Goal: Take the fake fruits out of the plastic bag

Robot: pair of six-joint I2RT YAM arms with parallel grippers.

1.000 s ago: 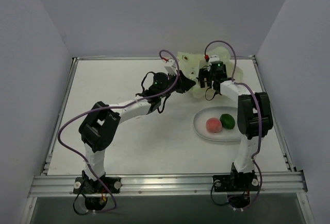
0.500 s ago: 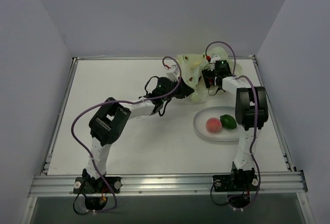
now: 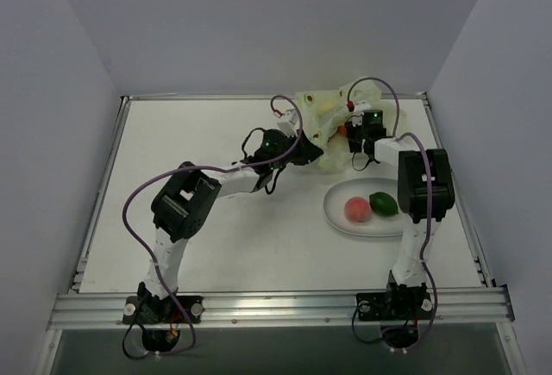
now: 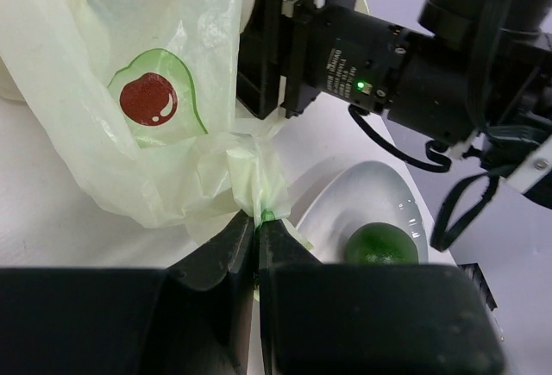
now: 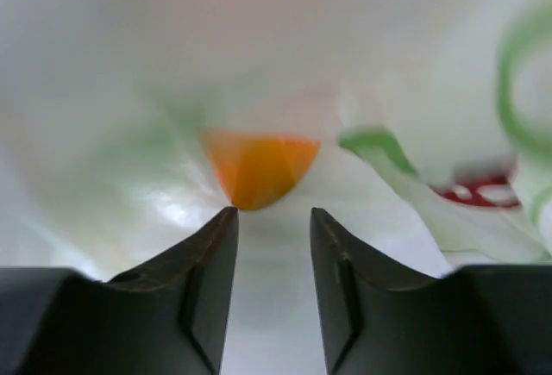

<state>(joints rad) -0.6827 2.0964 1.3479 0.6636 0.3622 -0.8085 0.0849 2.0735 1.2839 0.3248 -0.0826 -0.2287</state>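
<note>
The right gripper (image 5: 272,220), fingers narrow and empty, may snag the pale yellow-green crinkly bag (image 4: 103,159) pinched by the left gripper (image 4: 256,228), missing the glossy orange fruit (image 5: 259,168) at its twelve o'clock.

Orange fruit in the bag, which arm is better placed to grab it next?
Right. The right hand reaches into the bag, fingers apart, with the orange fruit just ahead of the tips. The left hand is shut on a fold of the bag, so it looks busy holding it.
</note>
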